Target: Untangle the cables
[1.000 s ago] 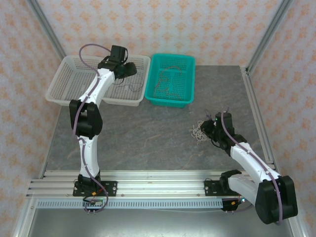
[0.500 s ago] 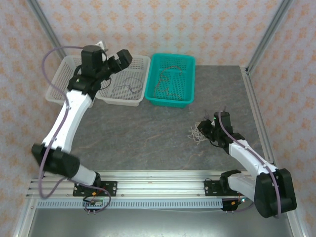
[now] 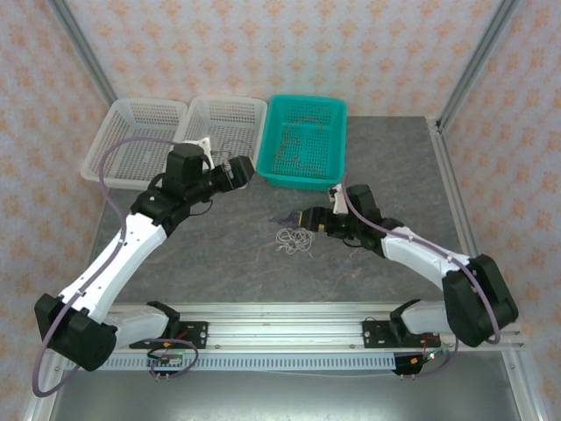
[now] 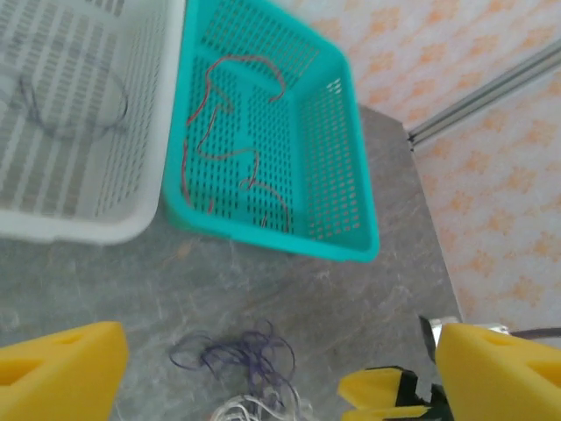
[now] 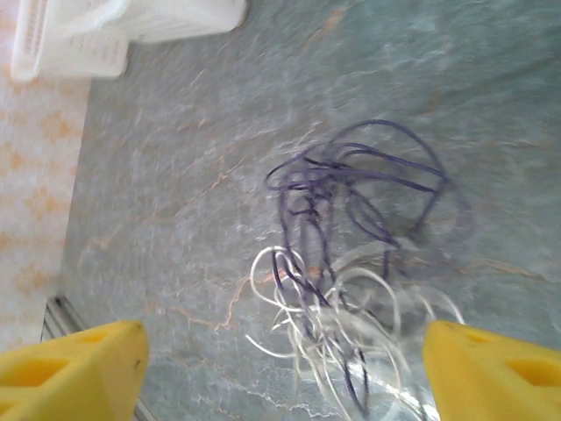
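Noted a grey stone-patterned table (image 3: 219, 263) enclosed by aluminium frame posts (image 3: 79, 44) and orange-patterned wall panels (image 3: 263, 44). Recorded two white plastic mesh baskets (image 3: 149, 103) side by side at the far left, the right-hand one touching a teal plastic mesh basket (image 3: 344, 149) at the far centre. Found thin red wires (image 4: 248, 59) lying loose in the teal basket and one thin dark wire loop (image 4: 123, 101) in the white basket beside it. Observed a lilac hose (image 3: 99, 171) of the left arm looping across the near rim of the white baskets in the top view.

Located the tangle of thin purple and white cables (image 3: 294, 239) on the bare table near its middle, apart from the baskets on their near side. Judged its long axis to run roughly far to near, with purple loops at the far end and white loops at the near end, interlaced where they met. Could not make out a free end.

Saw the right gripper (image 3: 307, 217) low, just right of the tangle, yellow pads (image 5: 70, 368) spread wide and holding nothing, the tangle lying ahead of and between them. Saw the left gripper (image 3: 241, 171) above the table by the teal basket's near-left corner, pads likewise wide apart and empty.
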You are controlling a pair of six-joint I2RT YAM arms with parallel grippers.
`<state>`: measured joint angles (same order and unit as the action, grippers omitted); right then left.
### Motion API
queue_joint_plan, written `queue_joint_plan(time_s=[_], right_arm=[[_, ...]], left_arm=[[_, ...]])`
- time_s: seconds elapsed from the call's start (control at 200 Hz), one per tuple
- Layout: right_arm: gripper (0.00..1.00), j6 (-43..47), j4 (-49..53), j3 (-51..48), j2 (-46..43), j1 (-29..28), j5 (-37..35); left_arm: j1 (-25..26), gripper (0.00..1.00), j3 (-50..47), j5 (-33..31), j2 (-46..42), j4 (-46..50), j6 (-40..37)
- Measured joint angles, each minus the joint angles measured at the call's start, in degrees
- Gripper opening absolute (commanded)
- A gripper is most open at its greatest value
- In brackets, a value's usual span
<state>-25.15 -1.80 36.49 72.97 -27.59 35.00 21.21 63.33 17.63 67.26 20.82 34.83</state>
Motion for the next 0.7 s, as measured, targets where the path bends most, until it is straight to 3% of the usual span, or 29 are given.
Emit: queue_joint_plan(time_s=[0.115,0.32,0.495,0.701], right_arm=[[0.89,-0.07,-0.22,-5.07,-9.77,0.00,-7.32],[0.89,-0.31,-1.31,-9.99,-24.61,0.04,-19.76],[0.88,-1.25,0.15,-10.71,-25.53,0.04,-23.47],[0.88,-2.43,0.92,-10.78,-24.44,0.04,-24.22]], left_arm=[[3.17,0.79,-1.46,-0.33,0.33,0.52,0.26],[11.13,0.53,-1.33,-3.19,7.34,0.26,3.41],[13.09,0.34,-1.38,-9.20,16.09,0.39,6.91],[13.20,0.27,-1.09,-11.87,23.41,0.17,7.58]])
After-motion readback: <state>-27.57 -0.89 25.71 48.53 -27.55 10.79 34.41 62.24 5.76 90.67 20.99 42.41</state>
